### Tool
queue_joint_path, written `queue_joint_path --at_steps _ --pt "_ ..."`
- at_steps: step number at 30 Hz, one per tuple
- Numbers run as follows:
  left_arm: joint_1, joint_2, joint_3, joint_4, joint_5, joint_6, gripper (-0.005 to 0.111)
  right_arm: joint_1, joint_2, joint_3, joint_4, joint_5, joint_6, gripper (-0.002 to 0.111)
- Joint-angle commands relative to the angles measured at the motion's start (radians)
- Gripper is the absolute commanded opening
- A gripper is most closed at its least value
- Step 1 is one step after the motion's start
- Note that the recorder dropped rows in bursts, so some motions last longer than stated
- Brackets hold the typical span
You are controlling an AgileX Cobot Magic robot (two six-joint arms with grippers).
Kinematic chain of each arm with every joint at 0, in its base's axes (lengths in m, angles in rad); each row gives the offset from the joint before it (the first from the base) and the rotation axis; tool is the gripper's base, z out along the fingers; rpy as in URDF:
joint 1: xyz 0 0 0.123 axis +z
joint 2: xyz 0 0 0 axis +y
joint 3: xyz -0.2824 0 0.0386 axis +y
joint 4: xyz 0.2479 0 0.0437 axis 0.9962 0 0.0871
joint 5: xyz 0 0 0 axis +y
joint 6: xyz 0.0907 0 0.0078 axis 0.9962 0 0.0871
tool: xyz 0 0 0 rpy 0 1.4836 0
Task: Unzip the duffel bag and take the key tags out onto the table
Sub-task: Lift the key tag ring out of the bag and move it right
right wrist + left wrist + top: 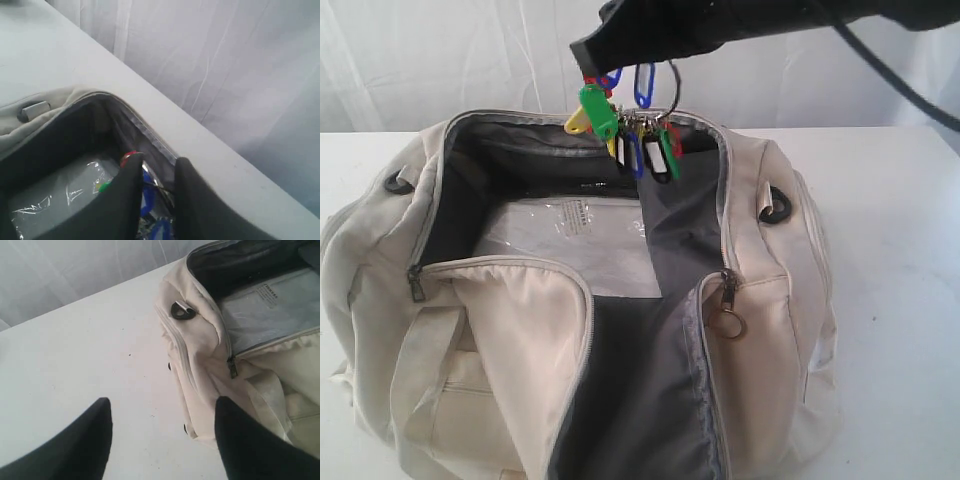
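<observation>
The cream duffel bag (pixel 510 330) lies unzipped on the white table (pixel 890 250), its dark grey lining and a clear plastic sheet showing inside. My right gripper (pixel 595 62) is shut on the key tags (pixel 625 125), a bunch of green, yellow, blue, red and black tags on metal rings hanging above the bag's rear rim. In the right wrist view the key tags (pixel 150 192) show between the black fingers (pixel 127 195). My left gripper (pixel 162 407) hovers open over bare table beside the bag's end (pixel 200 355).
A copper-brown ring pull (pixel 727 323) hangs from the zipper at the bag's front right. A white curtain (pixel 440 60) backs the table. A black cable (pixel 890 75) trails from the right arm. Bare tabletop lies to the right of the bag.
</observation>
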Motion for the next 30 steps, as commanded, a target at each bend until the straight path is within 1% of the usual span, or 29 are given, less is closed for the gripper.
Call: queue_joint_path --at_steps 1,7,14,23,30 --pt "0.004 -0.008 0.001 -0.021 0.008 0.012 0.063 -0.002 -0.063 0.003 -0.062 0.054 0.001 0.0" --pt "0.004 -0.008 0.001 -0.035 0.008 0.018 0.063 -0.002 -0.127 0.003 -0.194 0.14 0.042 0.0" --pt "0.004 -0.008 0.001 -0.039 0.008 0.018 0.063 -0.002 -0.192 0.003 -0.468 0.283 0.209 0.0" --pt "0.004 -0.008 0.001 -0.042 0.008 0.018 0.063 -0.002 -0.252 0.003 -0.568 0.41 0.213 0.0" --pt "0.004 -0.008 0.001 -0.063 0.008 0.039 0.063 -0.002 -0.261 0.003 -0.656 0.533 0.274 0.0"
